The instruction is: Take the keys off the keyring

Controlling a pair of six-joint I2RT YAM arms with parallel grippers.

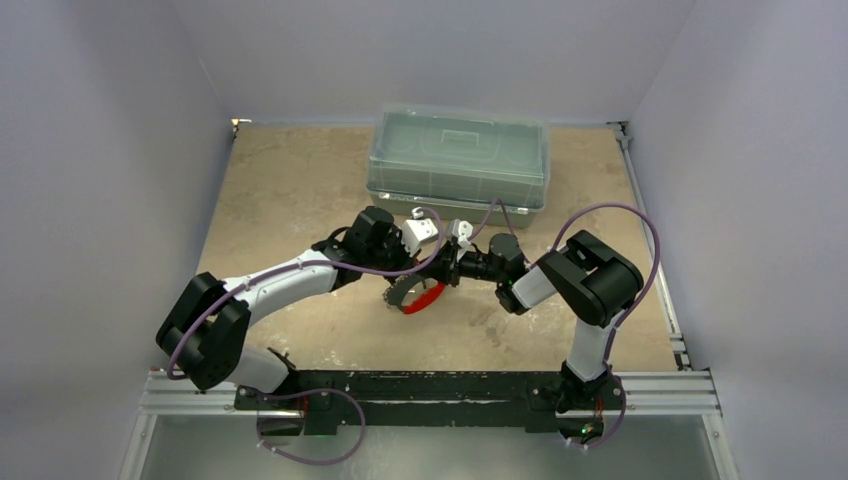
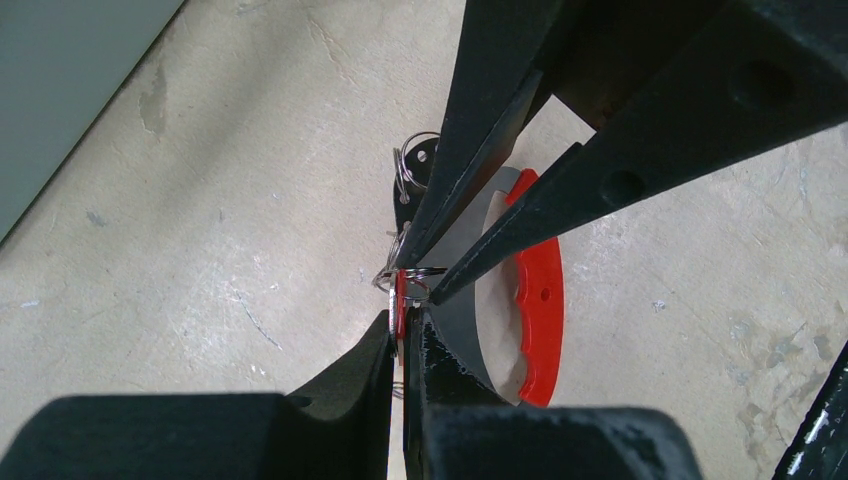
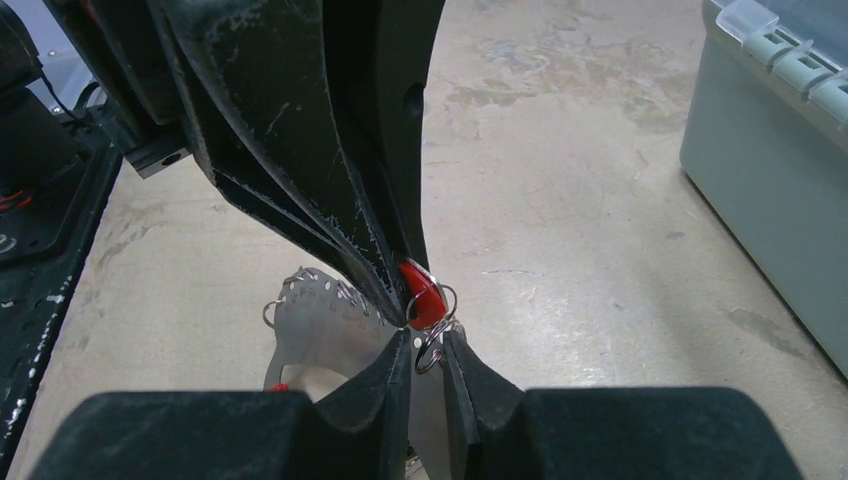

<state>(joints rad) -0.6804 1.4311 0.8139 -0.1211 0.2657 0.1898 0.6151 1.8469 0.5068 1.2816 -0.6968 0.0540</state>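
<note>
The keyring, a grey crescent plate with a red outer edge, hangs above the table under both grippers. My left gripper is shut on the red-headed key, whose red head shows at the tip of its fingers. A thin metal loop hangs from that key. My right gripper stands narrowly open around the loop, its jaws a small gap apart. In the top view the left gripper and right gripper meet tip to tip. Other small rings hang on the plate.
A large clear plastic box stands just behind the grippers, its wall at the right of the right wrist view. The black base rail runs along the near edge. Grey walls close in the tan table.
</note>
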